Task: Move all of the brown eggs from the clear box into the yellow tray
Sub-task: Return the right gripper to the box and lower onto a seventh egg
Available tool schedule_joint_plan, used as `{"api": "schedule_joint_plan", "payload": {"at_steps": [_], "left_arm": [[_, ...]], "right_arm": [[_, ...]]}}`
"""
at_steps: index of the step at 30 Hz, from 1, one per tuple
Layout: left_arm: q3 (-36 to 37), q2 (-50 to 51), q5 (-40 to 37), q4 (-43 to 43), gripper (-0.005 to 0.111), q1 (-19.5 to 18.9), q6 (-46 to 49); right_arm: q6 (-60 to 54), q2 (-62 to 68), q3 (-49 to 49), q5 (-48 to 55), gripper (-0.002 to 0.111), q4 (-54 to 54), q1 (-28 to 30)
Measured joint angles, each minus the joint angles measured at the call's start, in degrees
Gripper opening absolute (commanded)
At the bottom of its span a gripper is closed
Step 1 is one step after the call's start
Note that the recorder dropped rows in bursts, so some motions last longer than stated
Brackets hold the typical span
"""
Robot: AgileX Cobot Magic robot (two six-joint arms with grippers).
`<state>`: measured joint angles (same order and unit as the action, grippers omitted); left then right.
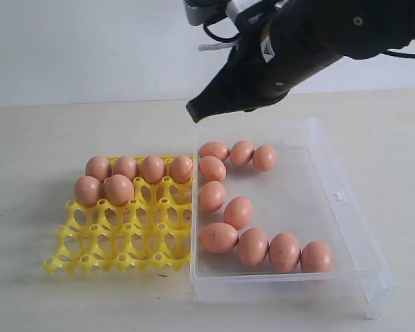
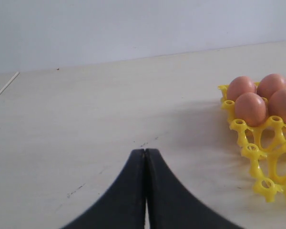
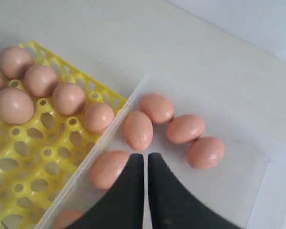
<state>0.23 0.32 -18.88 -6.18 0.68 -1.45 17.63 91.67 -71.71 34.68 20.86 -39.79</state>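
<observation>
Counting the orange-brown, matte, oval eggs (image 1: 238, 212), we find ten lying loose on the floor of the large shallow box of clear plastic (image 1: 301, 197). Three sit in a line along its far wall. Three more run down its left wall, and four lie in a row against its near wall, several of them touching. Six more of these eggs stand in the bright yellow plastic lattice tray (image 1: 124, 242). Four fill its far row and two take the left cups of the next row. The other cups of the tray show bare. The tray lies just beside the box on the left, edge against edge.

Above the far left corner of the box hangs the right black gripper (image 1: 194, 111), pointing down and to the left. From its wrist camera we see its two dark fingers (image 3: 128, 191) pressed nearly together, only a thin slit between them, with no egg in them. The eggs below are apart from the tips.

The left black gripper (image 2: 144, 151) shows only in its own wrist view. Its fingers meet at the tip and grip nothing, over bare tabletop to the side of the tray's egg-filled corner.

Everything rests on a pale, wood-grained table (image 1: 55, 124) before a plain white wall (image 1: 90, 48).
</observation>
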Motion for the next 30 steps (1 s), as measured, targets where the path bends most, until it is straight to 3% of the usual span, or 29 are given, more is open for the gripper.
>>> {"api": "schedule_joint_plan", "payload": {"at_steps": [9, 23, 30], "left_arm": [[0.0, 0.0, 0.0, 0.0, 0.0, 0.0, 0.0], [0.0, 0.0, 0.0, 0.0, 0.0, 0.0, 0.0], [0.0, 0.0, 0.0, 0.0, 0.0, 0.0, 0.0]], "right_arm": [[-3.5, 8.8, 1.4, 4.0, 0.057, -14.2, 8.9], [-7.0, 19.1, 1.4, 3.6, 0.054, -33.5, 11.1], [-8.1, 19.1, 1.4, 2.4, 0.054, -35.4, 11.1]]}}
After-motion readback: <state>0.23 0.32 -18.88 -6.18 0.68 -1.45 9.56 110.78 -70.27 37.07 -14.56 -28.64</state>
